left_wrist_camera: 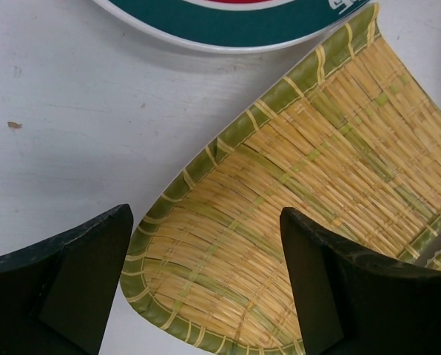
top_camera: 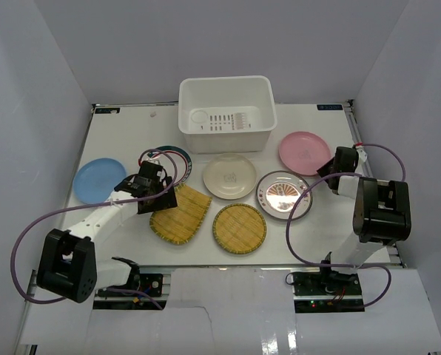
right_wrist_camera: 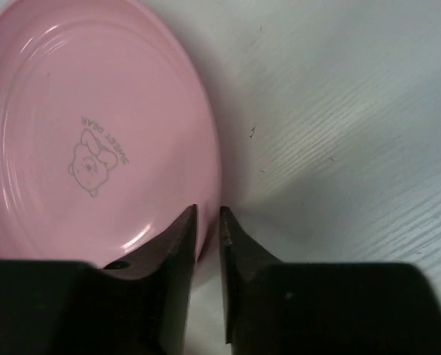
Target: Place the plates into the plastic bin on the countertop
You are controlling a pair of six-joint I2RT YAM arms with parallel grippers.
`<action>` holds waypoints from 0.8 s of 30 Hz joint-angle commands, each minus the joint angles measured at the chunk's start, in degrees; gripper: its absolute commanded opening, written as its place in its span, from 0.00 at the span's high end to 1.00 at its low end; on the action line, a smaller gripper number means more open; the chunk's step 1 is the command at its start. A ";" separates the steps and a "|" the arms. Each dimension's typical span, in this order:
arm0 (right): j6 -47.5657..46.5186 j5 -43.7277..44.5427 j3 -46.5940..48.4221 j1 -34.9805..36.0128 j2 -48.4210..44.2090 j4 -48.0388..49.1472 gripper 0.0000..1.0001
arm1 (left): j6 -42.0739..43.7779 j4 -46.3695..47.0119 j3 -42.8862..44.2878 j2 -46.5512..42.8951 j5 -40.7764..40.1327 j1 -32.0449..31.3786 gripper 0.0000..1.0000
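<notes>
Left claw (left_wrist_camera: 206,214): spread wide and low over the edge of a bamboo disc (top_camera: 182,214), one finger above bare countertop (top_camera: 132,133), the other above the weave, gripping nothing. Right claw (right_wrist_camera: 207,211): narrowed to a slit astride the rim of the pink plate (right_wrist_camera: 95,133), closing on it. White bin (top_camera: 224,140): at the back of the countertop. Outside the bin, flat on the countertop: blue plate (top_camera: 98,180), teal-rimmed plate (top_camera: 180,155), cream plate (top_camera: 229,176), sunburst plate (top_camera: 283,194), second bamboo disc (top_camera: 240,228).
</notes>
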 commanded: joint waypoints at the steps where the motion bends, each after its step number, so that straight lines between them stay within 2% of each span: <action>1: 2.36 -0.07 -0.40 -0.84 -1.60 2.13 0.80 | 0.88 1.22 0.12 1.68 1.33 0.17 0.10; 4: 2.45 3.45 -3.56 -1.01 -8.17 2.48 0.92 | 0.79 1.22 0.21 2.73 1.42 0.35 0.14; 6: 2.45 4.60 -4.97 -1.19 -12.67 2.48 0.92 | 0.61 1.22 0.21 3.70 1.77 0.78 0.15; 10: 1.92 5.75 -6.91 -1.28 -27.67 3.18 0.92 | 0.53 1.22 0.56 7.48 3.62 2.10 0.18; 12: 0.70 3.56 -6.65 -1.19 -32.27 4.32 0.92 | 0.97 1.30 0.65 8.01 4.58 2.28 0.25; 14: 0.25 -3.01 -3.41 -1.01 -35.45 4.33 0.92 | 0.97 1.65 0.21 7.49 4.94 2.28 0.30; 16: -0.62 -11.51 0.36 -0.23 -34.06 3.36 0.92 | 1.23 2.01 -0.14 6.52 5.46 2.28 0.46; 17: -0.80 -12.96 3.25 1.43 -33.44 4.58 0.92 | 1.32 2.27 -0.32 6.17 5.64 2.28 0.53; 18: -1.24 -13.76 4.76 2.75 -32.65 5.20 0.92 | 1.23 2.27 -0.40 5.82 5.73 2.28 0.70; 20: -4.30 -12.54 11.67 7.48 -28.79 3.47 0.92 | 1.32 2.10 -0.41 5.46 5.38 2.28 0.88; 21: -5.80 -12.27 14.94 9.86 -24.68 1.97 0.92 | 1.32 2.10 -0.41 4.94 5.55 2.28 1.00; 23: -10.10 -10.78 21.53 15.05 -19.83 -0.76 0.92 | 1.58 2.01 -0.49 4.15 5.99 2.28 1.00; 24: -11.34 -9.82 27.57 16.73 -14.59 -2.68 0.92 | 1.58 2.01 -0.67 3.10 6.43 2.28 1.00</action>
